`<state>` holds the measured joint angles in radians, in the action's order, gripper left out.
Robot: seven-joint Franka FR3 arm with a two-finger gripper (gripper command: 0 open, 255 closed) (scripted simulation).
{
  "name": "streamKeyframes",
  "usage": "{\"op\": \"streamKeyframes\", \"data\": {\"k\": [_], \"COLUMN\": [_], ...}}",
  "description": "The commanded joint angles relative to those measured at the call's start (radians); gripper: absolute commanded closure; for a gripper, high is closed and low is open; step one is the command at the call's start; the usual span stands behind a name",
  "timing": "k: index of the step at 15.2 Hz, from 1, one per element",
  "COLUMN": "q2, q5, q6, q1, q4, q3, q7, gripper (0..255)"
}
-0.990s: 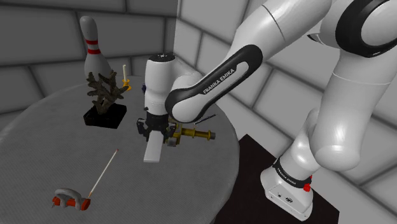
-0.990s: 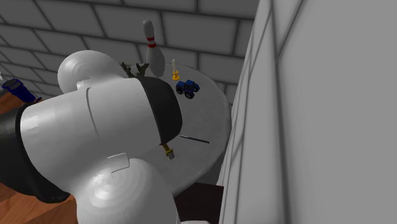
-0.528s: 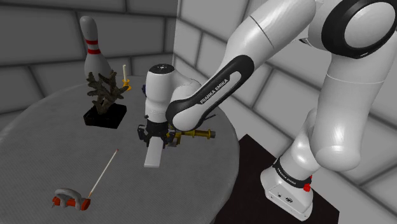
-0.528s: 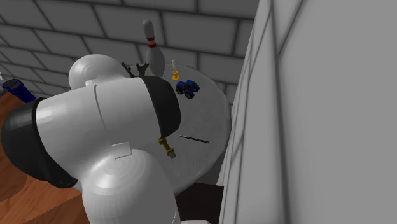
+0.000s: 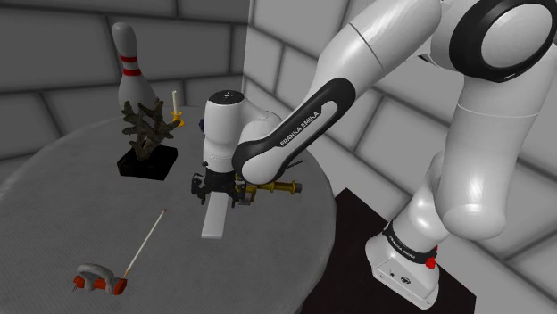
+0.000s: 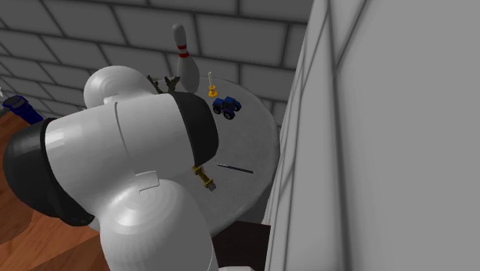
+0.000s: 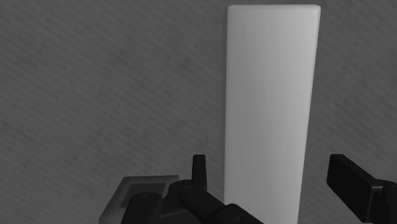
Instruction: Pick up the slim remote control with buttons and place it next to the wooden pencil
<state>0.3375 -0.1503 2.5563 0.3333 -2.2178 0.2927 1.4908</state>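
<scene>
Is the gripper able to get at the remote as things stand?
Probably yes. The gripper sits right over the remote, its open fingers on either side without touching it, and nothing lies between them. The brass piece nearby looks clear of the fingers.

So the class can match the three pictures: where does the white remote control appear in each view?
Shoulder view: the white remote control is a plain slab near the middle of the round table, just below the hand.
Second exterior view: the arm stands in front of that part of the table.
Wrist view: it is the long white slab stretching away from the hand.
Shared landmark: the red-striped bowling pin, at the table's far edge in both exterior views.
</scene>
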Motion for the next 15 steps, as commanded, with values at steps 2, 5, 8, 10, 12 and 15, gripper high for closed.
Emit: {"op": "streamKeyframes", "data": {"k": [2,5,8,10,12,15], "q2": [0.002,-0.027,-0.104,-0.104,-0.104,-0.104], "q5": [0.000,0.014,0.055,0.055,0.055,0.055], "q6": [0.000,-0.027,-0.107,-0.107,-0.107,-0.107], "q1": [-0.002,-0.008,-0.023,-0.023,-0.023,-0.023], "q4": [-0.001,-0.002,0.004,0.004,0.004,0.004], "q3": [-0.002,0.007,0.027,0.027,0.027,0.027], "q7": [-0.001,-0.010,-0.038,-0.039,-0.039,-0.039], "gripper": [0,0,0,0,0,0]}}
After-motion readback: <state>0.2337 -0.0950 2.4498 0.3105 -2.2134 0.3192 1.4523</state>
